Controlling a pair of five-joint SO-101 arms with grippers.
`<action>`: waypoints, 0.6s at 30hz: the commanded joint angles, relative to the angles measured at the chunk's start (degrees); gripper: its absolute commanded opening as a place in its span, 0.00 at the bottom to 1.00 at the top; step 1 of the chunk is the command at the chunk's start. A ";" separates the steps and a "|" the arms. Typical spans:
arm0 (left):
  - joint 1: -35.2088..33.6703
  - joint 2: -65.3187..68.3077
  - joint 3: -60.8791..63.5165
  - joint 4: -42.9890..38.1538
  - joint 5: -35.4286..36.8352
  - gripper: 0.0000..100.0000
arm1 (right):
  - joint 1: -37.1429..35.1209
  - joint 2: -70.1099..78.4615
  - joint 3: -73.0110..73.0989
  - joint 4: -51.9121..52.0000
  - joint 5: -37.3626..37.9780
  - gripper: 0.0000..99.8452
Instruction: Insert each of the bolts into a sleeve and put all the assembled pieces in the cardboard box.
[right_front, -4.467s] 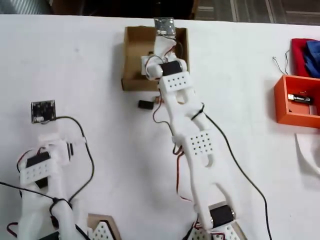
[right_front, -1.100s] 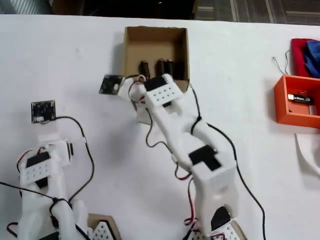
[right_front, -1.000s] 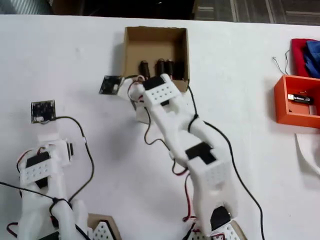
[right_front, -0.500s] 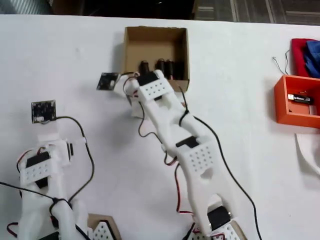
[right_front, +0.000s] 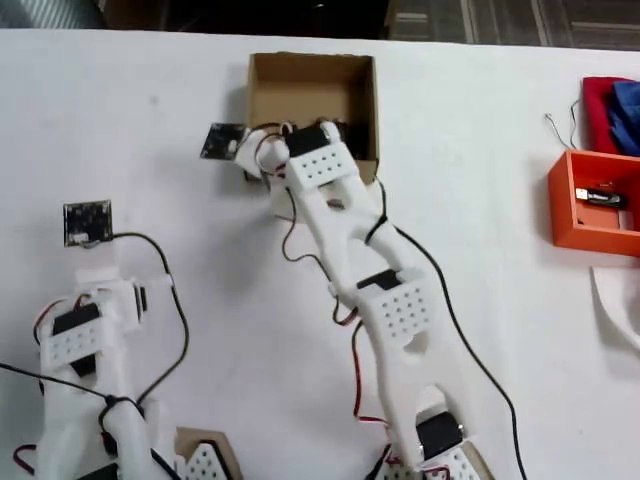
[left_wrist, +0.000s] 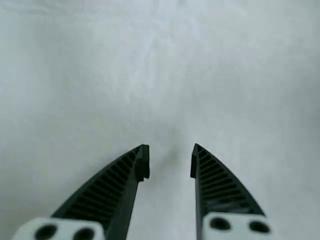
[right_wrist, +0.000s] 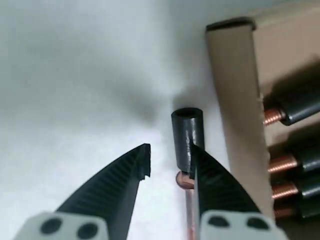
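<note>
Right wrist view: right pincer released | matte black tubular sleeve, coppery bolt beside cardboard box | left pincer released

High view: fixed, far off, slanting down over table, both arms in frame. Wrist views: close, looking out along own fingers at the table. Right wrist and high views share cardboard box edge, just beyond one finger.

White table with an open cardboard box near its far edge. A black sleeve and a separate copper bolt lie on the table just outside one wall of the box. Well to the right of the box stand an orange tray, a red cloth and a white sheet.
</note>
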 joint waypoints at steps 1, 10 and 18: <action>0.00 -0.62 0.13 -0.70 -0.26 0.16 | 0.48 1.63 -2.02 0.31 0.53 0.12; 0.00 -0.62 0.13 -0.70 -0.26 0.16 | 0.48 5.49 -2.11 -1.19 0.09 0.12; 0.00 -0.62 0.13 -0.70 -0.26 0.16 | 0.31 1.45 -2.11 0.13 0.09 0.12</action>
